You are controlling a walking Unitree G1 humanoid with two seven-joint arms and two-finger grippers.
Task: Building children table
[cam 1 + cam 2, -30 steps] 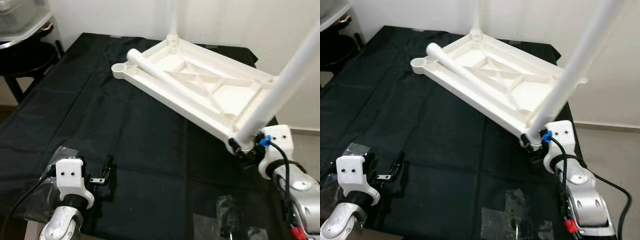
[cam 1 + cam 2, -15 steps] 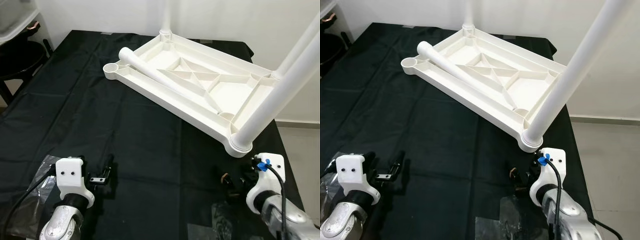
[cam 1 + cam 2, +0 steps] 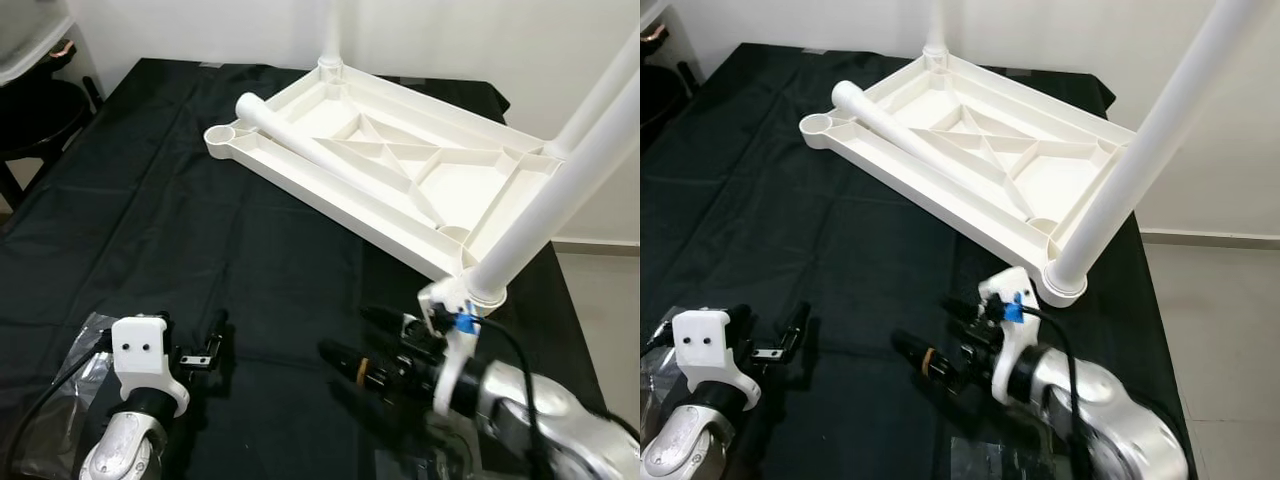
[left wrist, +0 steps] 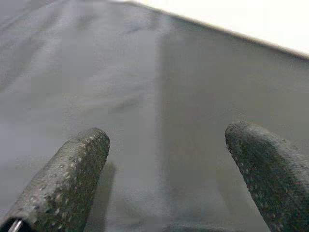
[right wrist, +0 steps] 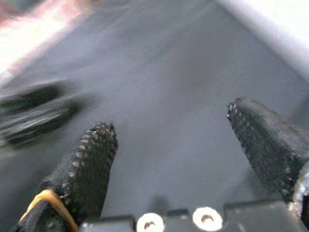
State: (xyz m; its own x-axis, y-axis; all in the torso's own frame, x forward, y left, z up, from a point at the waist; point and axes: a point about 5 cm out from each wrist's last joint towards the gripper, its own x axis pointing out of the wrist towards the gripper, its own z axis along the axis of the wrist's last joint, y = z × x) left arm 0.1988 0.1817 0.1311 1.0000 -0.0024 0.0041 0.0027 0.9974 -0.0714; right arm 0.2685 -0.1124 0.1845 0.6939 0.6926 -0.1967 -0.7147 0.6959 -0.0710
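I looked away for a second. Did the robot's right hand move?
Yes. The right gripper swung from beside the table's corner leg toward the robot's left, over the black cloth.

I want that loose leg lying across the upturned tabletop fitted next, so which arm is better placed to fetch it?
Probably right: the right gripper, open, sits nearer the tabletop and loose leg. The left gripper hangs back at the cloth's near edge.

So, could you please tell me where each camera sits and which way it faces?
Left eye and right eye: on the head, looking forward and down at the upturned white tabletop on the black cloth; both arms show.
Left wrist: along the open left end effector at bare cloth.
Right wrist: along the open right end effector, over cloth.
Both eyes share one scene.
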